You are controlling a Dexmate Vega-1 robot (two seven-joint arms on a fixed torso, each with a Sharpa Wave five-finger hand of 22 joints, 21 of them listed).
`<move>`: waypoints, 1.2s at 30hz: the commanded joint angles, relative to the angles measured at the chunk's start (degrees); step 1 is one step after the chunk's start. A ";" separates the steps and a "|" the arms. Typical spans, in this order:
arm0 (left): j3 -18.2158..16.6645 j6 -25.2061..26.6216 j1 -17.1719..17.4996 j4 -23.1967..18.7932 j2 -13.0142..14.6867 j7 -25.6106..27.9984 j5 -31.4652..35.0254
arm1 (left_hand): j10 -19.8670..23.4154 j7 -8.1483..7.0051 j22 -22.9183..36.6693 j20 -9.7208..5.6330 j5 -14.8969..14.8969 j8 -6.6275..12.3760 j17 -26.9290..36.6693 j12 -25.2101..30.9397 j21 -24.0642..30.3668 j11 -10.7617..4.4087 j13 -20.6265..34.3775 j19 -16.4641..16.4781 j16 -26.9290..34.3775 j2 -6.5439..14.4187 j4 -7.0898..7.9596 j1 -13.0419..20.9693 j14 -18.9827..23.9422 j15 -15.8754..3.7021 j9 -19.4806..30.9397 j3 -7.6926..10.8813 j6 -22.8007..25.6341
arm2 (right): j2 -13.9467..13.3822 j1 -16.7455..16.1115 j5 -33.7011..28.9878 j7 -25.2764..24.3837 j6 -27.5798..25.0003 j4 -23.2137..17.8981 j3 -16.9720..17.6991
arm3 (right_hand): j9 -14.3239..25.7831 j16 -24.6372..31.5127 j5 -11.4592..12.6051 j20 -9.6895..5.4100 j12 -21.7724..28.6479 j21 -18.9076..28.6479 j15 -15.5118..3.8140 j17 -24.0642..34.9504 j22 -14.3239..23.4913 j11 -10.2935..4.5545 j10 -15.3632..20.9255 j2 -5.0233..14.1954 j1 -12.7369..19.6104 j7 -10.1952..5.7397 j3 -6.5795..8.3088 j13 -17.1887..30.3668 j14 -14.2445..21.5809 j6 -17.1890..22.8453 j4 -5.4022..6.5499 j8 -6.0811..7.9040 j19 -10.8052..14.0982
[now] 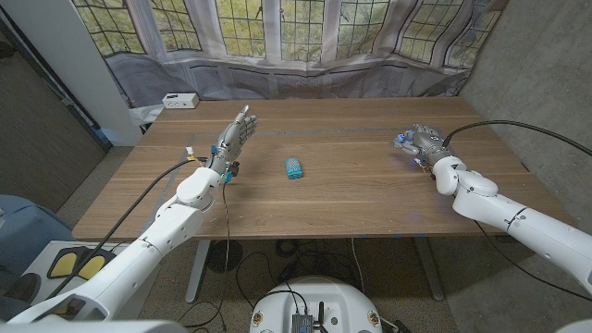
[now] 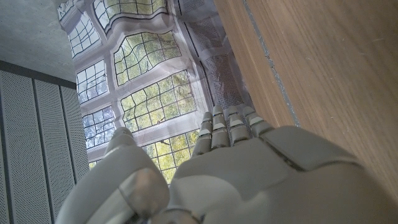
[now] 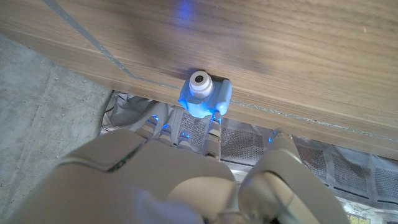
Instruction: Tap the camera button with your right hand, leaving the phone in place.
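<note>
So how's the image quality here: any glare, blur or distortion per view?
Head view: even daylight, sharp, with the window printed on a hanging cloth and bowed by its folds. Left wrist view: the left robot hand is soft, the window bright but readable. Right wrist view: a blue glow at the right robot hand spills onto the table, and the near parts are blurred.

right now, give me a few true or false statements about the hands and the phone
1. The phone lies on the wooden table between the two hands. True.
2. The right hand is touching the phone. False: it is far off, near the table's right side.
3. The left hand grips the phone. False: it holds nothing, its fingers straight, and stands apart from the phone.
4. A small white box sits at the table's far left corner. True.
</note>
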 commanded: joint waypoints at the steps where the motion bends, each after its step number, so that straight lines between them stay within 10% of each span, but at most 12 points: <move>1: 0.21 0.12 -0.14 -0.06 -0.14 0.11 0.18 | 0.09 -0.08 0.11 0.53 -0.20 -0.03 0.18 -0.07 -0.32 -0.10 0.34 -0.20 -0.10 0.42 -0.32 0.28 0.18 0.01 0.13 0.11 0.25 | -0.14 0.16 0.22 0.30 -0.22 0.14 -0.19 | 0.22 0.49 -0.10 0.50 0.44 0.20 -0.52 0.01 0.27 -0.37 -4.23 -0.18 0.18 0.00 0.59 0.13 -12.08 0.82 -0.08 0.19 -10.52; 36: 0.64 -0.16 -1.34 1.69 -0.84 -0.62 0.08 | 0.17 -0.15 0.12 0.60 -0.20 -0.03 0.18 -0.13 -0.26 -0.05 0.36 -0.26 -0.10 0.48 -0.42 0.18 0.18 0.08 0.14 0.04 0.37 | 0.04 0.76 -0.42 -0.07 -0.55 0.26 -0.33 | 0.30 0.63 -0.11 0.68 0.53 0.18 -0.34 -0.04 0.26 -0.60 -3.73 -0.36 0.14 -0.90 0.65 0.12 -11.45 -0.43 -0.16 -0.72 -10.46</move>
